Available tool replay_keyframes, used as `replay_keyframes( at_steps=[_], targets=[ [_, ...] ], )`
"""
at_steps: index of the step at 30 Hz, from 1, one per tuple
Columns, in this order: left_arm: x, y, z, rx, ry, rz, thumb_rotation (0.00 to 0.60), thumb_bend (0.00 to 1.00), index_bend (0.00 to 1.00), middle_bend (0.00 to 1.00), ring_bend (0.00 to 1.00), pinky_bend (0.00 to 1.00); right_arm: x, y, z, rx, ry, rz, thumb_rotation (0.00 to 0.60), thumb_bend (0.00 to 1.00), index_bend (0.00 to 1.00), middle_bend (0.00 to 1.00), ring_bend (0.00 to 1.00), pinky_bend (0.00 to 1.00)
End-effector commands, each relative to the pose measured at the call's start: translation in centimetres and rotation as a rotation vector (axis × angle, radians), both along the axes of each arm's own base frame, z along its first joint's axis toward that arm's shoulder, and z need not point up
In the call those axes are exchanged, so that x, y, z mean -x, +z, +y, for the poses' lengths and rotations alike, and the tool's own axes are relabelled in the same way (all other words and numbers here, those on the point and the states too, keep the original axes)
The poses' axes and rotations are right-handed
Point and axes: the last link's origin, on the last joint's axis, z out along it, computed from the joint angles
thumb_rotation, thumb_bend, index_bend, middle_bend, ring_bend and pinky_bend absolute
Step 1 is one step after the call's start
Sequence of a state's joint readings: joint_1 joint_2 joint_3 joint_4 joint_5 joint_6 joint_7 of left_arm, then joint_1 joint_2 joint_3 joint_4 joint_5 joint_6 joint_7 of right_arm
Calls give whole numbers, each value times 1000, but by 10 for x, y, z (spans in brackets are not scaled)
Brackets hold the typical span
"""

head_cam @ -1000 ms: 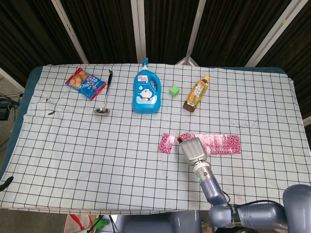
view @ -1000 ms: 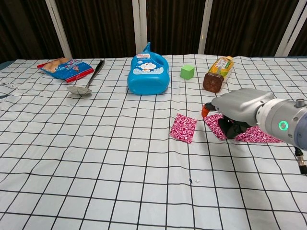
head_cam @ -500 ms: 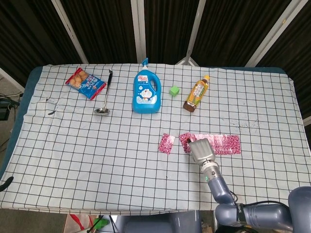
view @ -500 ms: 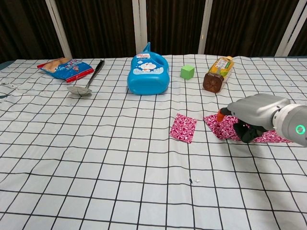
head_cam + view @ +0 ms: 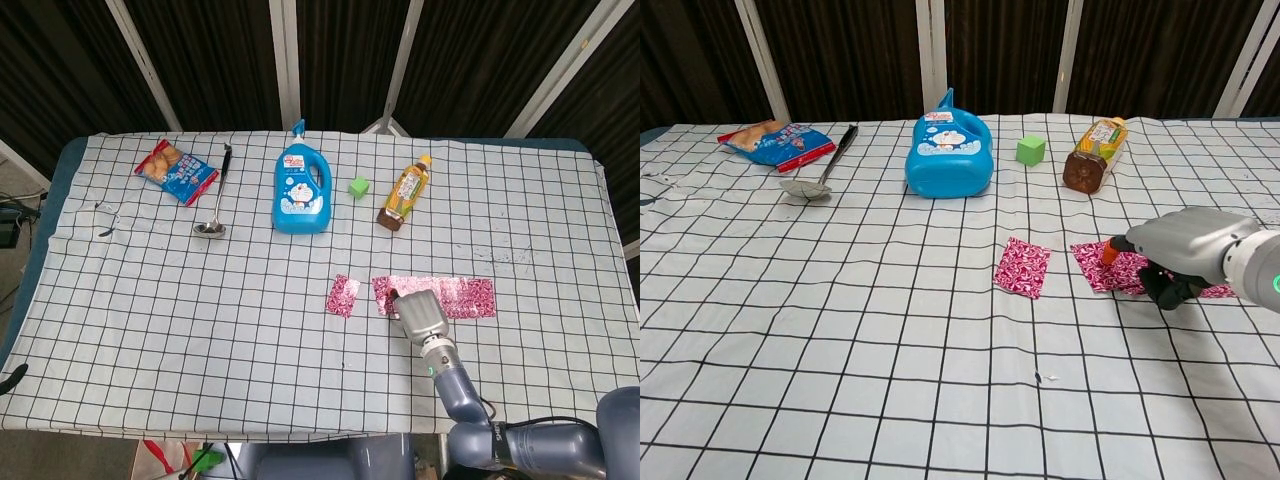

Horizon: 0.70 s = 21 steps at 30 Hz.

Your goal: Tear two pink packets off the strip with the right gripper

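Note:
A single pink packet (image 5: 343, 294) (image 5: 1022, 267) lies flat on the checked cloth, apart from the strip. The pink packet strip (image 5: 462, 297) (image 5: 1102, 270) lies to its right. My right hand (image 5: 420, 315) (image 5: 1185, 248) is low over the middle of the strip. Its orange-tipped thumb points left and its dark fingers (image 5: 1167, 291) curl down onto the strip. The hand's body hides whether they pinch it. Of my left hand only a dark fingertip shows, at the left edge of the head view.
At the back stand a blue detergent bottle (image 5: 302, 191) (image 5: 949, 156), a green cube (image 5: 359, 186) (image 5: 1031, 150) and a lying tea bottle (image 5: 404, 194) (image 5: 1092, 155). A ladle (image 5: 214, 196) (image 5: 822, 170) and a snack bag (image 5: 176, 171) (image 5: 776, 141) lie at the back left.
My right hand has slid to the right along the strip, uncovering the strip's left end. The strip's left end has shifted slightly right. The single packet has not moved.

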State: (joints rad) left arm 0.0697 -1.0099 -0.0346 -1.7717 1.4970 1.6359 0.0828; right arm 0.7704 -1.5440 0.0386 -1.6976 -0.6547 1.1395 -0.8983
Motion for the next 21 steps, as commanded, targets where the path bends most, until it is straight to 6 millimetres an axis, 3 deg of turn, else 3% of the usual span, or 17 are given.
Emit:
replay_keyframes(
  at_steps=[1, 21],
  targets=[
    [0, 0, 0, 0, -1, 0, 600, 275, 136, 0, 0, 84, 1, 3, 2, 3, 2, -1, 600, 807, 213, 847, 889, 710],
    [-1, -2, 0, 9, 1, 6, 600, 275, 137, 0, 0, 84, 4, 4, 41, -55, 61, -23, 600, 808, 213, 847, 888, 711]
  ],
)
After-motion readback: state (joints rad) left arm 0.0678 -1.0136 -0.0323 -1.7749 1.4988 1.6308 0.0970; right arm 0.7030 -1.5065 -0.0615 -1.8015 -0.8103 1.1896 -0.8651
